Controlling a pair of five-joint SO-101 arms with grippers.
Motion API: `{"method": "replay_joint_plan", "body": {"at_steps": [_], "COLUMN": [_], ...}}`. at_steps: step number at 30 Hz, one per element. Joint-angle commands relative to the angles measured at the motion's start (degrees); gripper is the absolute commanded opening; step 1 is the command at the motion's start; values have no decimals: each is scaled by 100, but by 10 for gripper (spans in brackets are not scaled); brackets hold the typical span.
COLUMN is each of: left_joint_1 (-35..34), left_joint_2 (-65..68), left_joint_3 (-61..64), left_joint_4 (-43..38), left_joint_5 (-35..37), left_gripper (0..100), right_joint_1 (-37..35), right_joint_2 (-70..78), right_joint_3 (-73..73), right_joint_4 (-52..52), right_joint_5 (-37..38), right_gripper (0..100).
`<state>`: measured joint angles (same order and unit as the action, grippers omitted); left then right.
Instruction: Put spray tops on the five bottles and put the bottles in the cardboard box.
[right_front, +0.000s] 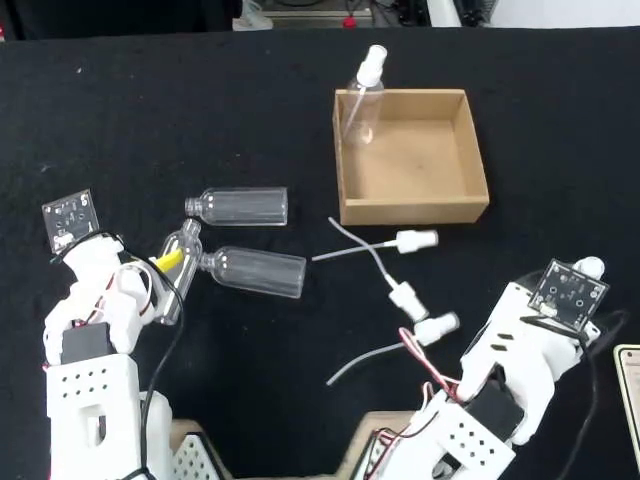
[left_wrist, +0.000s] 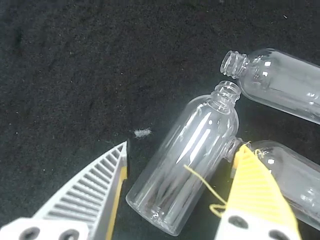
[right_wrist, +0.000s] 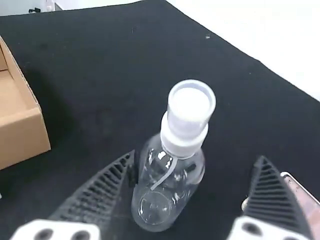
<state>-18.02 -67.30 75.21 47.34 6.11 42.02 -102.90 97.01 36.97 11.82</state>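
A clear open-necked bottle (left_wrist: 190, 160) lies on the black table between the fingers of my open left gripper (left_wrist: 184, 146), its neck pointing away from the wrist. Two more bare bottles (right_front: 240, 205) (right_front: 255, 272) lie just beyond it. My right gripper (right_wrist: 196, 156) is open around an upright bottle (right_wrist: 170, 190) with a white spray top (right_wrist: 189, 112), with gaps on both sides. The cardboard box (right_front: 412, 210) sits at the back right, and one capped bottle (right_front: 365, 95) stands in its far left corner. Three loose spray tops (right_front: 415, 240) (right_front: 405, 297) (right_front: 437, 327) with thin tubes lie in the middle.
The box's side wall (right_wrist: 20, 120) stands close by the right gripper. A flat pale object (right_front: 630, 370) lies at the table's right edge. The black mat ends in a white floor (right_wrist: 280, 45) beyond the right arm.
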Motion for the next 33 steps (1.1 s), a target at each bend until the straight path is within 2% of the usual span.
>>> {"method": "replay_joint_plan", "body": {"at_steps": [1, 7, 12, 33], "left_joint_1": [-57, -57, -48, -48], "left_joint_2": [-62, -62, -62, -62], "left_joint_3": [-66, -66, -66, -66], "left_joint_4": [-79, -79, -88, -88], "left_joint_5": [35, 35, 35, 35], "left_gripper": [325, 325, 325, 325], "right_joint_1": [97, 105, 88, 88], "right_joint_2": [13, 1059, 1578, 2079], "right_joint_3": [-31, 13, 13, 13], "right_joint_4": [-501, -1451, -1820, -1952], "right_joint_5": [62, 343, 492, 255], "right_gripper": [304, 311, 311, 311]}}
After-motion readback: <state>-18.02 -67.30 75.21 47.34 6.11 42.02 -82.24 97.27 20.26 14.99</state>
